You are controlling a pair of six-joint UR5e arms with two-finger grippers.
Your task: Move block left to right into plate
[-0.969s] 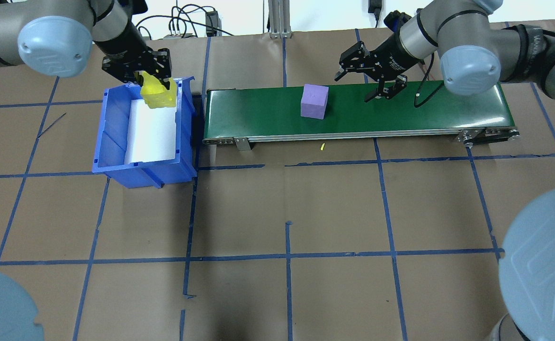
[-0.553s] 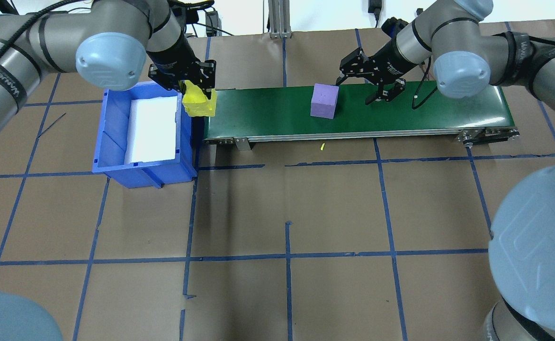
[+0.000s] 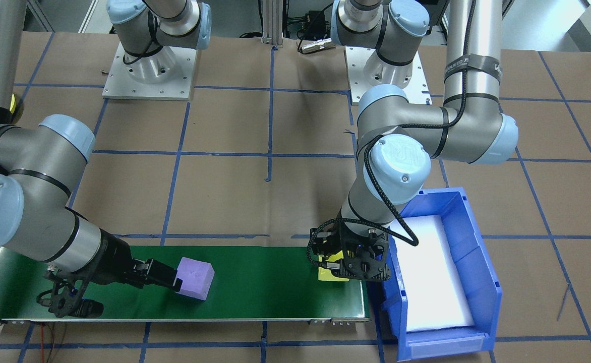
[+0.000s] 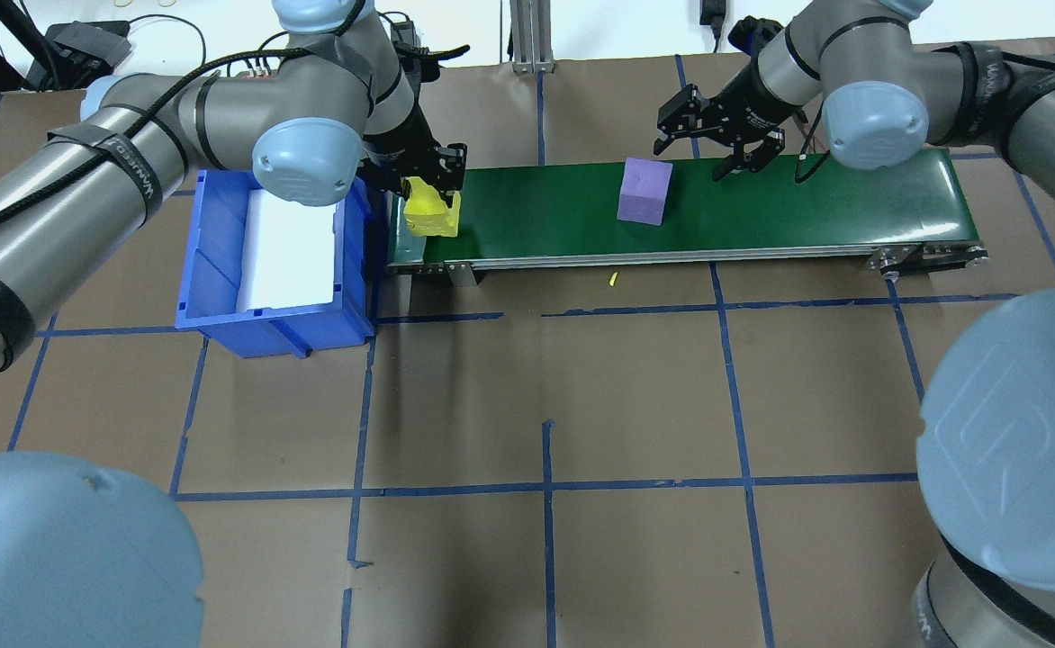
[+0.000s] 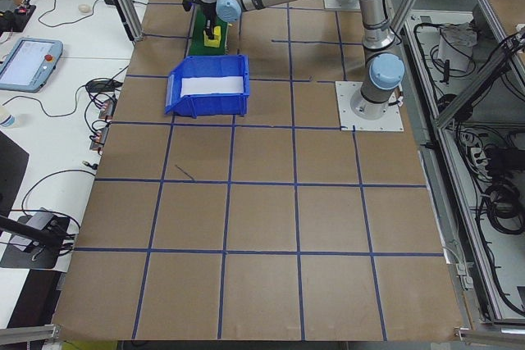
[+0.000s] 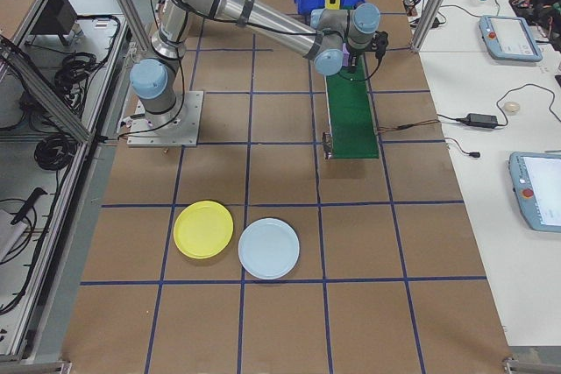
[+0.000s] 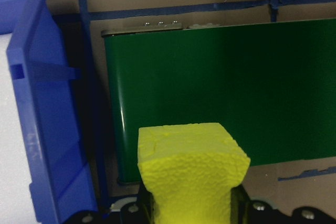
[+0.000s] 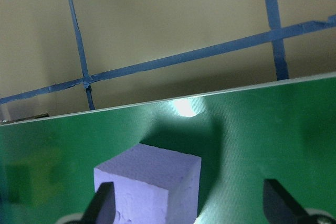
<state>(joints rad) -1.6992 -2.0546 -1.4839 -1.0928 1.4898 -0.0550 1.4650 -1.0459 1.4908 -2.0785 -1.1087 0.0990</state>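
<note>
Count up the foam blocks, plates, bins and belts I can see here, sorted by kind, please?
Foam blocks: 2, the yellow block in the left gripper and the purple block on the belt
Plates: 2, the yellow plate and the pale blue plate
Bins: 1, the blue bin
Conveyor belts: 1, the green belt
Total: 6

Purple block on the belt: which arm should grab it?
Right. The right gripper is open just beyond the purple block, which already sits between its fingertips in the wrist view. The left gripper is at the belt's other end, shut on a yellow block.
</note>
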